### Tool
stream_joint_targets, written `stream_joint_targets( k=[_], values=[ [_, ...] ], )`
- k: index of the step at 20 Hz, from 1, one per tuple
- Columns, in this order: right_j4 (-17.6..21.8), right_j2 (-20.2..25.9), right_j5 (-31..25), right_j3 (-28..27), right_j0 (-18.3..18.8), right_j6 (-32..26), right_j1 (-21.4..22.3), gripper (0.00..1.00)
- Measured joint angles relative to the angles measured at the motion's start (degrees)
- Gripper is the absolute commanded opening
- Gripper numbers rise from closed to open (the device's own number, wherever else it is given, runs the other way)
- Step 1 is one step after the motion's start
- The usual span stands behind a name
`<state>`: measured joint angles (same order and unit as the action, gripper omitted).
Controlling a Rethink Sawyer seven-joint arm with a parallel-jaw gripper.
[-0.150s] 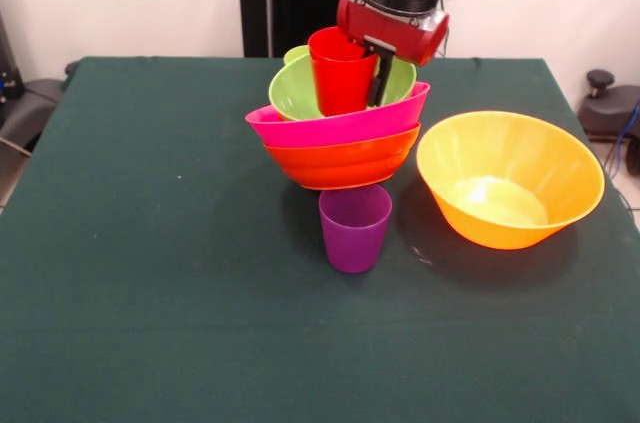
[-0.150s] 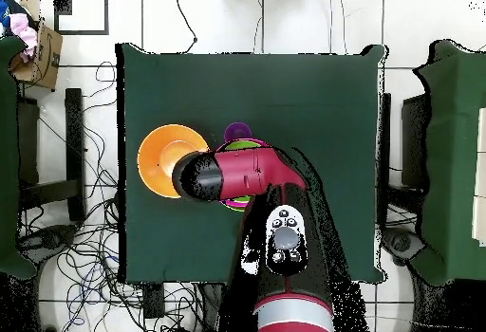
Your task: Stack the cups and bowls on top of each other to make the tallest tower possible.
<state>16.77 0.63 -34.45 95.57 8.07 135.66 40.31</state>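
Front view: the tower [image 1: 340, 138] stands near the middle of the green table [image 1: 150, 293]. From the bottom up it shows a red-orange bowl [image 1: 340, 165], a pink bowl [image 1: 335, 126] tilted so that its right rim sits higher, and a lime bowl [image 1: 300, 93] nested in the pink one, with a second lime rim [image 1: 295, 53] just visible behind. A red cup [image 1: 338, 71] stands upright in the lime bowl.

The gripper [image 1: 372, 71] comes down from above — one black finger [image 1: 382, 78] lies against the cup's right side and the cup's rim sits under the red wrist. The gripper appears closed on the red cup, though the other finger is hidden.

A purple cup [image 1: 354, 228] stands upright on the cloth just in front of the tower. A large orange bowl [image 1: 510, 178] sits open side up to the right, apart from the pile.

Overhead view: the arm [image 2: 249, 172] covers most of the tower; the orange bowl [image 2: 161, 157] and most of the purple cup [image 2: 237, 130] show beside it.
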Motion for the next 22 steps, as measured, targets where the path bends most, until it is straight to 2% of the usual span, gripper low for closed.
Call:
stream_joint_targets(
  k=[22],
  values=[
    [0.0, -0.9, 4.4, -0.1, -1.2, 0.0, -2.8, 0.0]
  ],
)
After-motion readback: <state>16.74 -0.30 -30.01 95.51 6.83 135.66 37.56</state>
